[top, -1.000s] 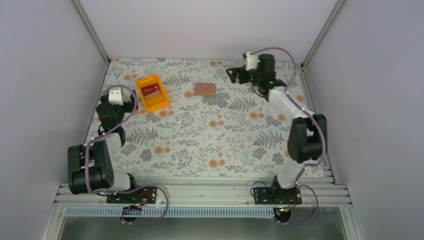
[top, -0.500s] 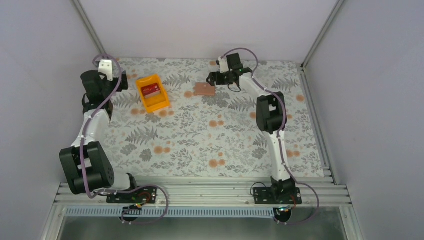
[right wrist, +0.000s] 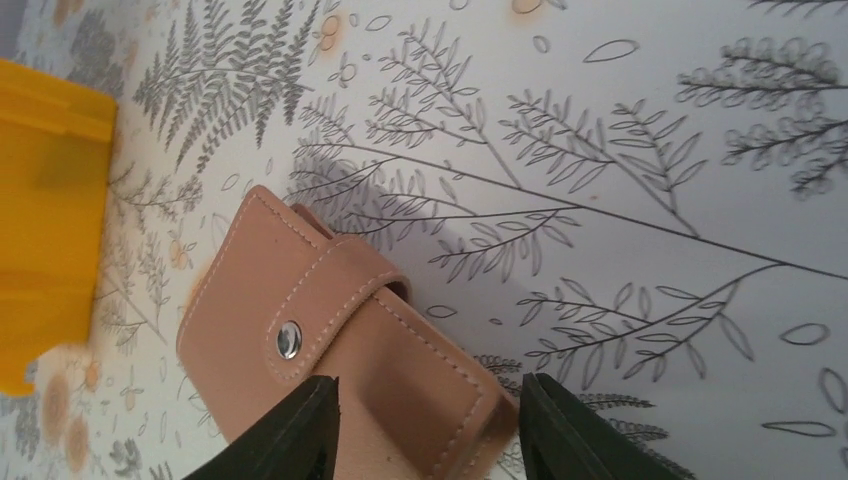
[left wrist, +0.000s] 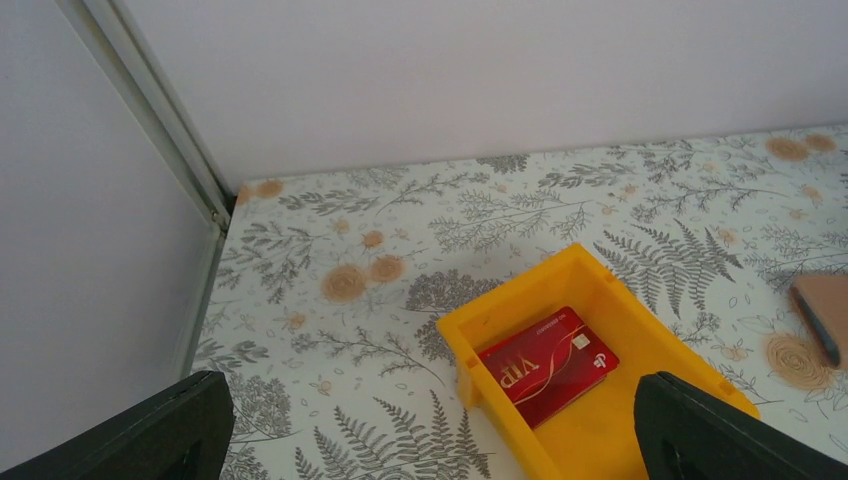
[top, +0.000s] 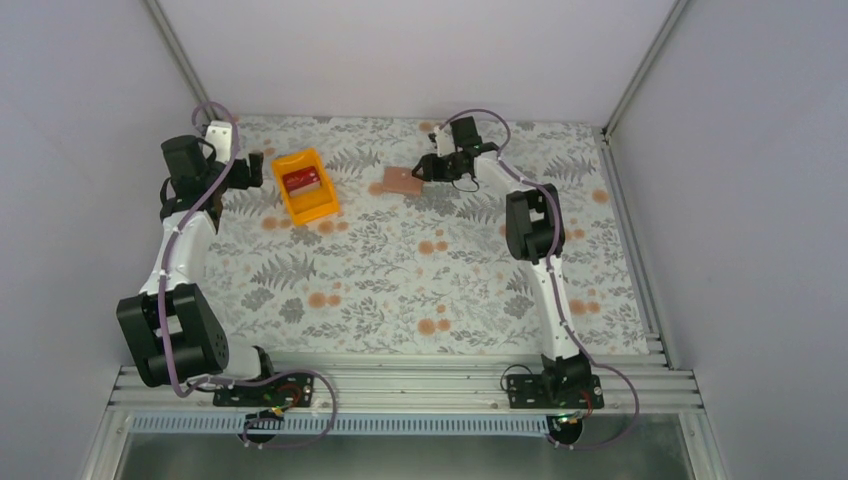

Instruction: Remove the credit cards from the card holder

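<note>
At the far side of the flowery surface (top: 400, 280), the card holder (right wrist: 330, 340) lies flat and shut. It is tan with pale stitches. A strap with a round silver snap (right wrist: 289, 339) goes over its front.

To the left of it sits an orange tray (left wrist: 600, 290). The tray is near the card holder but does not touch it. One red card (left wrist: 548, 362) lies flat inside the tray. It says "VIP" in pale letters, which look upright and a little tilted from the left wrist. The other little marks on the card are too tiny to read.

The right arm (top: 530, 220) reaches a long way out across the surface to the card holder. The right hand (right wrist: 428, 385) is low at the right end of the card holder. One finger (right wrist: 300, 430) is over the flap and the other is by the corner. The fingers are part way apart. I cannot tell if they squeeze the card holder or only sit beside it.

The left arm (top: 185, 250) stands up tall at the left side of the surface. The left hand (left wrist: 432, 390) hangs in the air just left of the tray and points down toward it. Its fingers are spread wide and it holds nothing.
</note>
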`<move>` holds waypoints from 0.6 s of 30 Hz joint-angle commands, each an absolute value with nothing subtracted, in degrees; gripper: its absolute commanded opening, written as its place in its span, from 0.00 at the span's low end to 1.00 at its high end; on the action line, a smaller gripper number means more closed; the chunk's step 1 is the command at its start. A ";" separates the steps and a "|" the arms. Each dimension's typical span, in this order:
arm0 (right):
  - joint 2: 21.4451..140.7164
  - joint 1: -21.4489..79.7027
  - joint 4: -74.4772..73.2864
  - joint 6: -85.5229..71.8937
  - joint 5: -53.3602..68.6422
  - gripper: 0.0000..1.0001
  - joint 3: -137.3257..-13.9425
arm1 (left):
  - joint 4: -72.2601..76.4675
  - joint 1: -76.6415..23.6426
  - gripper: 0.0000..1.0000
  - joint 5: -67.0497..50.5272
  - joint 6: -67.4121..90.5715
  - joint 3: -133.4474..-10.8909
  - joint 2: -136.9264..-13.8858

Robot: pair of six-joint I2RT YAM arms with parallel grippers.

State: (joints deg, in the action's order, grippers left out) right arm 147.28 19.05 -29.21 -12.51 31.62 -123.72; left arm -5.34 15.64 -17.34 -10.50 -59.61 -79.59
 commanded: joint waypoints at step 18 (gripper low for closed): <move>136.82 17.77 -17.30 -17.33 49.47 0.04 -98.82 | -11.58 5.73 0.95 -25.32 -12.25 -56.17 -78.42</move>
